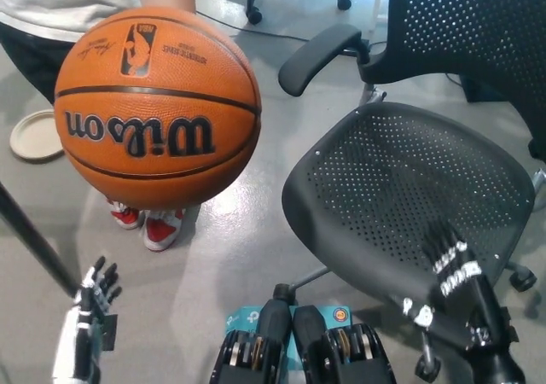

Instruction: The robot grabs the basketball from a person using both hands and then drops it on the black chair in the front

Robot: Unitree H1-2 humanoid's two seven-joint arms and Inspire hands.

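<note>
Basketball (pixel 158 107) held out upper left | left hand (pixel 92 303), right hand (pixel 450 260) low, empty, fingers spread | needed raising to opposite sides.

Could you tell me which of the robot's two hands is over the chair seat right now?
The black right hand; it shows against the black chair. The white left hand is over bare floor instead.

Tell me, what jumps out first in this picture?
The big orange basketball fills the upper left, held out by a person whose red shoes show beneath it. To the right stands a black chair with a perforated seat. Low down, the robot's white left hand sits at the lower left and its black right hand reaches in over the chair seat, both with fingers apart and holding nothing.
</note>
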